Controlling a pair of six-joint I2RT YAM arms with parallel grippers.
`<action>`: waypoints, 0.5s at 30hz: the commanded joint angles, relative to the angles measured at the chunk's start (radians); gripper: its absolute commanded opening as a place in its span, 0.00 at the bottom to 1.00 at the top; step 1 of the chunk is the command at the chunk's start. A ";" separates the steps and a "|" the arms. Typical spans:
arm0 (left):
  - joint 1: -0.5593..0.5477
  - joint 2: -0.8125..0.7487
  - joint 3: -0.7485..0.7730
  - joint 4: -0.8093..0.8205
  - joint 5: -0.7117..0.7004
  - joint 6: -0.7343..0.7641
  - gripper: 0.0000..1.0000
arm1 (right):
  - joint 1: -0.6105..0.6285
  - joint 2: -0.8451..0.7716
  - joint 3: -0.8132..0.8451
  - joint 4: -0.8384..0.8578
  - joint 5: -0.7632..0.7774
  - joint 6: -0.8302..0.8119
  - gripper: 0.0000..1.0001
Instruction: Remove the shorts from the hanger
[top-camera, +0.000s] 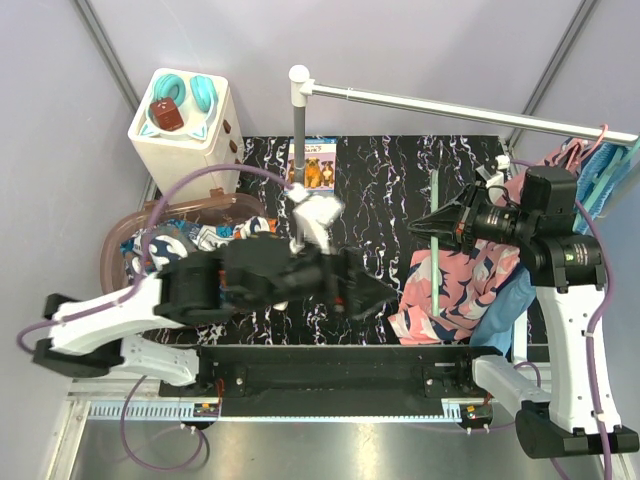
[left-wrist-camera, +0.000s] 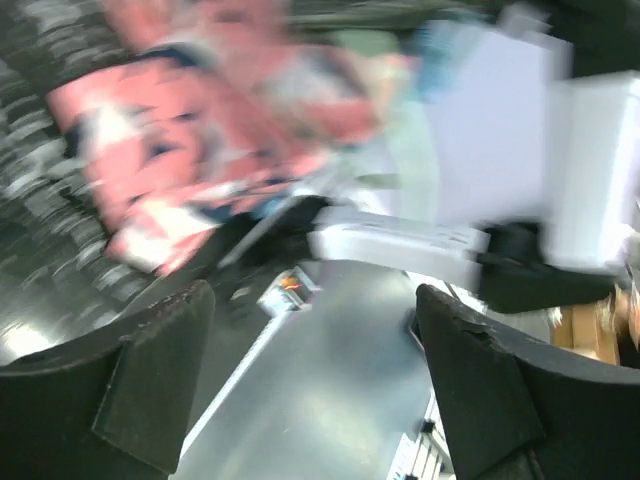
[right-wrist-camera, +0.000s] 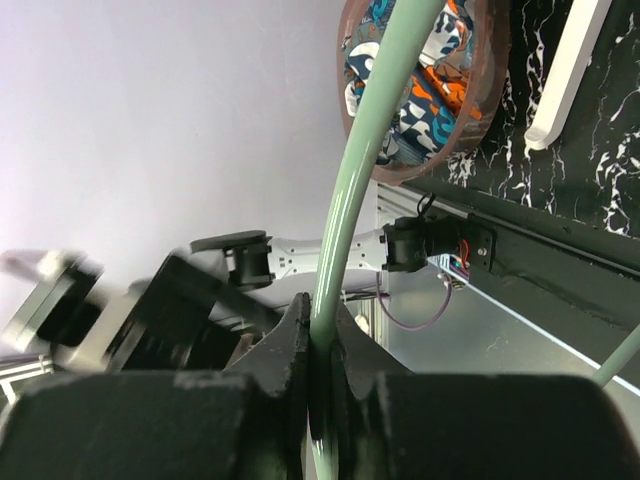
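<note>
My right gripper (top-camera: 437, 224) is shut on a pale green hanger (top-camera: 436, 250); in the right wrist view the hanger rod (right-wrist-camera: 368, 160) is pinched between its fingers (right-wrist-camera: 290, 345). Pink shorts with navy-and-white prints (top-camera: 455, 285) hang from the rack, with light blue shorts (top-camera: 507, 305) beside them. My left gripper (top-camera: 385, 296) is open and empty just left of the pink shorts, which show blurred in its wrist view (left-wrist-camera: 190, 130) above the open gripper (left-wrist-camera: 315, 370). Orange, blue and white patterned shorts (top-camera: 190, 238) lie in the basket (top-camera: 112, 245), also in the right wrist view (right-wrist-camera: 425, 90).
A white box (top-camera: 185, 125) with teal items stands at the back left. A rack pole (top-camera: 298, 130) carries a horizontal rod (top-camera: 450, 108) with more clothes and hangers (top-camera: 595, 165) at its right end. A picture card (top-camera: 312, 166) lies on the black marbled mat.
</note>
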 joint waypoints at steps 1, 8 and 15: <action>-0.109 0.205 0.251 0.057 -0.145 0.195 0.86 | 0.000 -0.031 0.039 0.037 0.076 -0.028 0.01; -0.146 0.429 0.475 -0.037 -0.237 0.298 0.87 | -0.002 -0.087 0.038 0.016 0.199 -0.005 0.01; -0.152 0.538 0.573 -0.101 -0.310 0.344 0.81 | -0.002 -0.100 0.084 -0.032 0.269 -0.019 0.01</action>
